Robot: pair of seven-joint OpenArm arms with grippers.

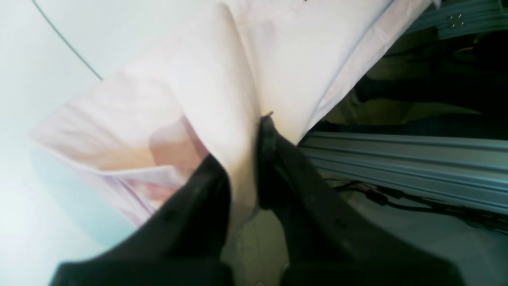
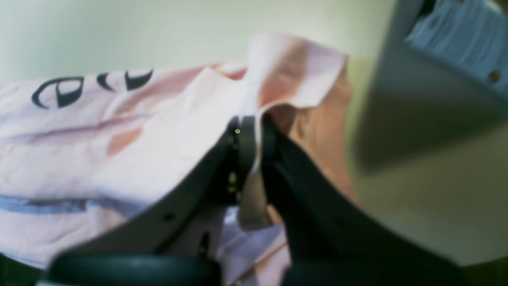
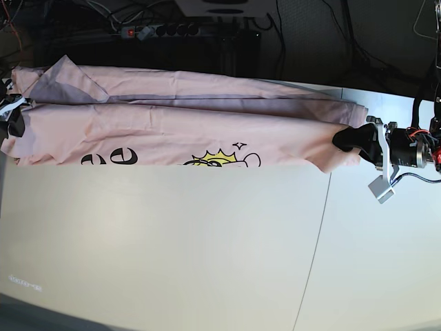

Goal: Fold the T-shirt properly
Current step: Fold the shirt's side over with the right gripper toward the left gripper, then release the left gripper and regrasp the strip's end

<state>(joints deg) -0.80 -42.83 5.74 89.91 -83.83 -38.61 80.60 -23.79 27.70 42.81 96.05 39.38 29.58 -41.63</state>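
Fingers of the left gripper and right gripper are each pinched tight on cloth at opposite ends of the T-shirt, stretched across the far side of the table. Keep both ends level and taut while folding. No containers show.

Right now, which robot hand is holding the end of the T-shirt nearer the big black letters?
The right gripper, at the base view's left edge. It pinches the T-shirt beside the black letters; the left gripper holds the far end.
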